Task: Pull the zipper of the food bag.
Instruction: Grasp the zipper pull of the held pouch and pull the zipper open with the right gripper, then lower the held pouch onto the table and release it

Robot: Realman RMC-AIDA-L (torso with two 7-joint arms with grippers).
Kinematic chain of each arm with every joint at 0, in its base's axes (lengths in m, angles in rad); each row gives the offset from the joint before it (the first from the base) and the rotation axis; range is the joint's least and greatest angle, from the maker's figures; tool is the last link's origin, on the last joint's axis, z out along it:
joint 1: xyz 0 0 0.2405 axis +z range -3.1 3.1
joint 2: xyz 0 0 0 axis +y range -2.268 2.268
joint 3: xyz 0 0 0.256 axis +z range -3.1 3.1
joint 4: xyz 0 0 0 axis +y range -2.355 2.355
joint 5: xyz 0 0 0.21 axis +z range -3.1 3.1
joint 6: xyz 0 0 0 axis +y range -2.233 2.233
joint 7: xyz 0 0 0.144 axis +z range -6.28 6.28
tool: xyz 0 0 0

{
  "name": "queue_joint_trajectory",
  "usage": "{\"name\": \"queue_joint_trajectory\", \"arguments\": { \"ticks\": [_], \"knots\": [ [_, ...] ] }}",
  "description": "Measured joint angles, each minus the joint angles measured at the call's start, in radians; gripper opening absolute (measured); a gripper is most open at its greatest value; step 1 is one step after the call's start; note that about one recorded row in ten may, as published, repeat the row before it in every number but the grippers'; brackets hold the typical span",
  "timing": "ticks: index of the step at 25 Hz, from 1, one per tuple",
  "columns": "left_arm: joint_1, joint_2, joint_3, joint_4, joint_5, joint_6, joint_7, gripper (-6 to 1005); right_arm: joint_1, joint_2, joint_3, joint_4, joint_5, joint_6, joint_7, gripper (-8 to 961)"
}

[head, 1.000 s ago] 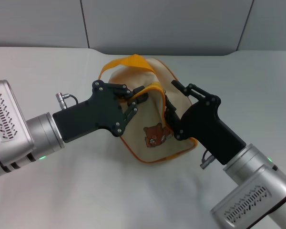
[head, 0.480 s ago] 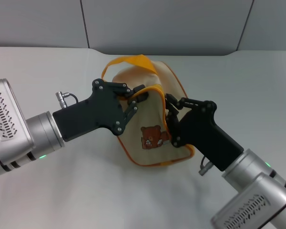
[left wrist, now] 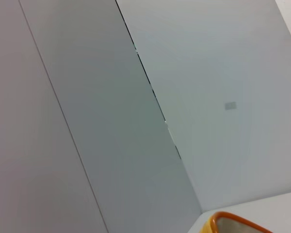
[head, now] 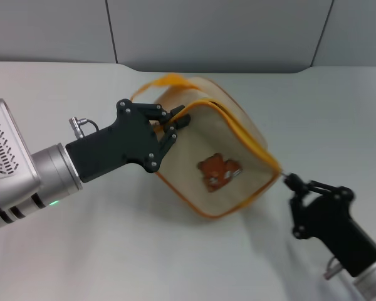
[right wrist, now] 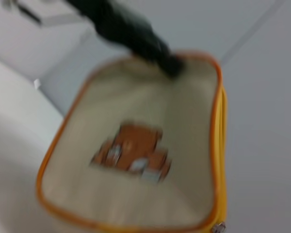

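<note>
The beige food bag (head: 220, 141) with orange-yellow piping is held upright at the white table, bear patch (head: 218, 173) facing the near side. My left gripper (head: 173, 123) is shut on the bag's far left corner, beside the handle loop (head: 169, 80). The zipper (head: 241, 132) runs along the upper panel edge to the near right corner. My right gripper (head: 292, 182) is at that corner, fingers together on the small pull tab, off the bag. The right wrist view shows the bag (right wrist: 136, 107), the zipper (right wrist: 218, 136), the silver pull tab (right wrist: 217, 226) and the left gripper (right wrist: 136, 34). The left wrist view shows only a bag edge (left wrist: 233, 222).
The white table (head: 81, 251) spreads around the bag. Grey wall panels (head: 207, 31) stand behind its far edge. My left arm (head: 25, 169) reaches in from the left, and my right arm (head: 344, 238) from the near right.
My right gripper has moved from the bag's middle down to the near right corner, along the zip track. The bag has been pulled and stretched to the right. The left gripper keeps its hold.
</note>
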Motion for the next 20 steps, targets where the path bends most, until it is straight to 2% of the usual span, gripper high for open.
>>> {"name": "queue_joint_trajectory", "arguments": {
  "ticks": [5,9,12,13,14,15,17,19,20],
  "knots": [
    [0.006,0.0,-0.001,-0.047,-0.018,0.007,-0.031,133,-0.049,-0.006,0.002,0.01,-0.004,-0.129,0.016,1],
    [0.015,0.0,0.002,-0.145,-0.031,0.0,-0.084,140,-0.04,-0.014,-0.02,0.042,-0.009,-0.163,0.112,3],
    [0.044,0.0,-0.002,-0.188,-0.031,0.0,-0.091,145,-0.022,-0.029,-0.068,0.012,-0.01,-0.167,0.291,132],
    [0.052,0.0,-0.002,-0.195,-0.031,0.0,-0.096,147,-0.005,-0.048,-0.128,-0.045,-0.016,-0.201,0.506,175],
    [0.064,0.001,0.001,-0.196,-0.031,0.003,-0.113,149,0.005,-0.056,-0.166,-0.092,-0.027,-0.224,0.636,208],
    [0.072,0.002,0.004,-0.193,-0.029,0.005,-0.127,151,0.005,-0.056,-0.166,-0.092,-0.027,-0.224,0.636,241],
    [0.092,0.007,0.028,-0.137,-0.005,0.026,-0.21,154,0.024,-0.064,-0.24,-0.229,-0.07,-0.275,0.923,307],
    [0.123,0.01,0.102,-0.024,0.043,0.066,-0.321,181,0.041,-0.057,-0.314,-0.426,-0.143,-0.337,1.243,373],
    [0.123,0.01,0.102,-0.024,0.043,0.066,-0.321,206,0.047,-0.051,-0.344,-0.515,-0.173,-0.365,1.385,406]
  ]
}}
